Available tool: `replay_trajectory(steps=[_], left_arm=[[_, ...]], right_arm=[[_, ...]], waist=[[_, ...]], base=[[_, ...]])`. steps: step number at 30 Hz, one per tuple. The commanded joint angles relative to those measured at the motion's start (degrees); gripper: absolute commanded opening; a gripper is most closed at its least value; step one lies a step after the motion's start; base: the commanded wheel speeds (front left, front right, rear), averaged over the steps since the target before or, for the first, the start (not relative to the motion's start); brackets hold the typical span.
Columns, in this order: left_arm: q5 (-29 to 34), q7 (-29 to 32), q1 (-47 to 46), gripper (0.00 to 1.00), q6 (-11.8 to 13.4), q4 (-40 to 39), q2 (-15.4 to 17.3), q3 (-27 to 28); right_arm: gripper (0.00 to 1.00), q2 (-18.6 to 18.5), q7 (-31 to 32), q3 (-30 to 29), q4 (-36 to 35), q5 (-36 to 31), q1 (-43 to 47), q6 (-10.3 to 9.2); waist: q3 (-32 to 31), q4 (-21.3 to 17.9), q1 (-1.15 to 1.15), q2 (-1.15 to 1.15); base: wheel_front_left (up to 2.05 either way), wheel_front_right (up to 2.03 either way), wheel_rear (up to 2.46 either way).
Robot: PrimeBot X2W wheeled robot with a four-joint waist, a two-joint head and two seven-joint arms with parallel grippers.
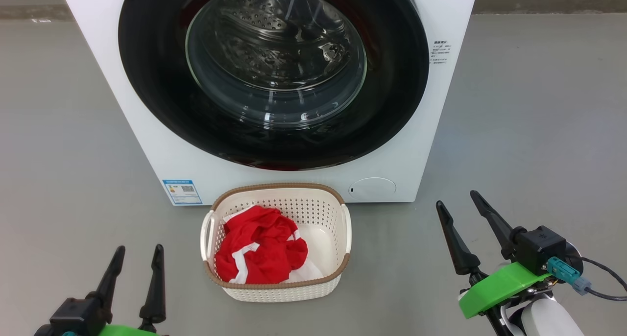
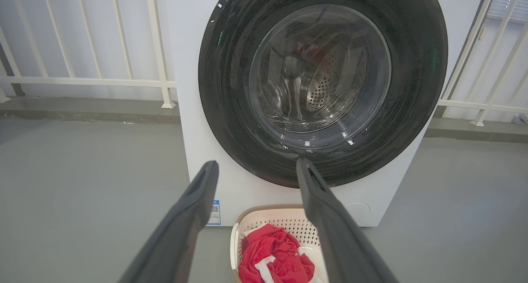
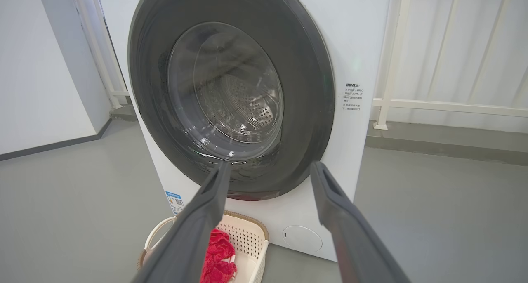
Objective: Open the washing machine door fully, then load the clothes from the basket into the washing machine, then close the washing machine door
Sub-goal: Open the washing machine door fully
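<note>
One door: the washing machine door point(image 1: 274, 76) is sitting flush against the front of the washing machine point(image 1: 147, 145), not yet swung out, with the steel drum showing through its glass
Clothes: the clothes point(image 1: 259, 248) are lying bunched in the left half of the basket point(image 1: 279, 288), red with white stripes
Basket: it is standing on the floor point(image 1: 514, 130) just in front of the machine, below the door
Left gripper: the left gripper point(image 1: 139, 249) is hanging low at the left, fingers spread, holding nothing
Right gripper: the right gripper point(image 1: 456, 199) is hovering at the right, fingers spread, holding nothing, well apart from the door
Risk: the glossy rim is probably offering little purchase, so a finger may be slipping off mid-pull; a half-opened door could be blocking an arm carrying cloth; a trailing sleeve over the seal could be stopping the door from latching
</note>
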Motion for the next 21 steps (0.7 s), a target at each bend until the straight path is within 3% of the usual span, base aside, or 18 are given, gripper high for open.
replay_trajectory(steps=[1,21], left_arm=[[-0.7,-0.5,-2.6,1.0,-0.2,-1.2,1.2,1.9],[-0.7,-0.5,-2.5,1.0,-0.2,-1.4,1.5,2.1]], right_arm=[[1.0,-0.1,-0.7,1.0,-1.5,0.1,-1.7,0.09],[1.0,-0.5,-0.7,0.8,-1.3,0.6,-2.5,0.09]], waist=[[0.0,0.0,0.0,0.0],[0.6,0.1,0.0,0.0]], base=[[0.0,0.0,0.0],[0.0,0.0,0.0]])
